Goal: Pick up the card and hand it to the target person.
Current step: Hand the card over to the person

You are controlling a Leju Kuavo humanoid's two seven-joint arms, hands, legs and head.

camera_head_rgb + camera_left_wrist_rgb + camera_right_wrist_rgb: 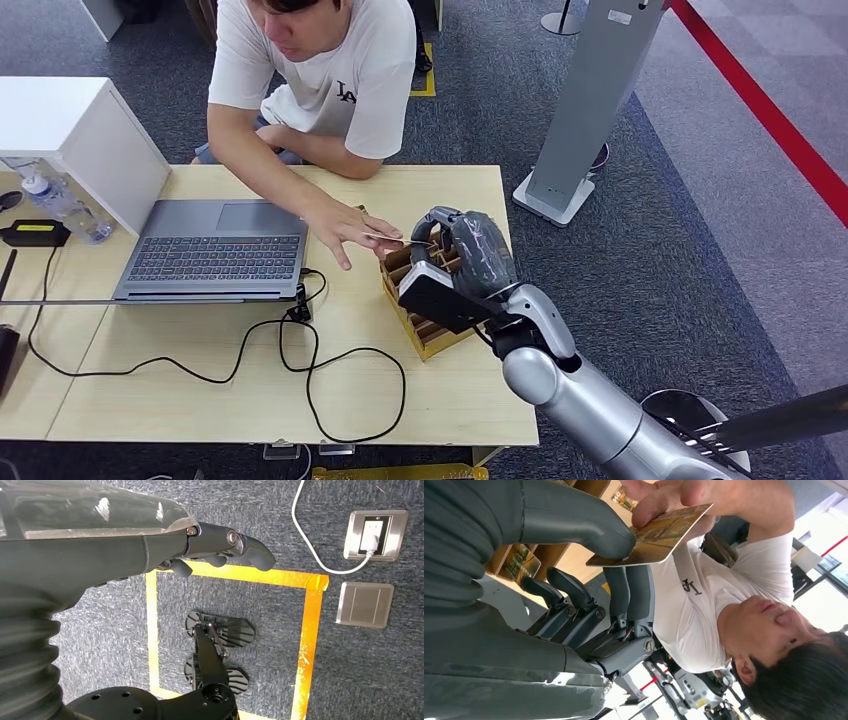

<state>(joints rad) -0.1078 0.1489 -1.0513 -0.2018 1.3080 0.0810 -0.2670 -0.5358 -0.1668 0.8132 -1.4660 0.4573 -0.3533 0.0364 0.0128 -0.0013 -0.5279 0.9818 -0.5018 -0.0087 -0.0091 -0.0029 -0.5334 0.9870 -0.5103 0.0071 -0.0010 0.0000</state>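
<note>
A brownish printed card is pinched between the thumb and fingers of my right hand. The person's hand grips the card's other end, so both of us hold it. In the head view my right hand hovers over a wooden card holder on the table's right side. The card shows there as a thin edge reaching to the person's hand. The person in a white T-shirt sits across the table. My left hand hangs above the carpet, holding nothing.
An open laptop sits mid-table with a black cable looping toward the front edge. A white box, water bottle and black charger stand at the left. A grey stand rises right of the table.
</note>
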